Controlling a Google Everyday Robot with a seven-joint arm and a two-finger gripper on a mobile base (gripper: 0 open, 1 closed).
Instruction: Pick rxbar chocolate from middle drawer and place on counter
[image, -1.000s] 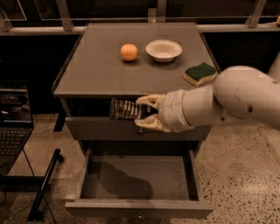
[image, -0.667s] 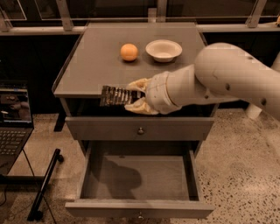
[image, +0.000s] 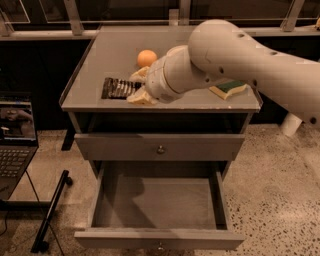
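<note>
The rxbar chocolate (image: 117, 88), a flat black wrapper with white print, is low over the front-left part of the counter (image: 100, 55); I cannot tell if it touches the surface. My gripper (image: 138, 87) is shut on the bar's right end, with its cream fingers (image: 140, 98) above and below it. The big white arm reaches in from the right across the counter. The middle drawer (image: 160, 239) is pulled fully open below and holds nothing. The drawer above it (image: 125, 147) is shut.
An orange (image: 146, 58) sits on the counter just behind my gripper. A green-and-yellow sponge (image: 228, 89) lies at the counter's front right, partly under the arm. A laptop (image: 15, 135) and a black stand leg (image: 50, 210) are at the left.
My gripper has carried the bar up and to the left, from in front of the cabinet's open top slot to above the counter's front-left part.
</note>
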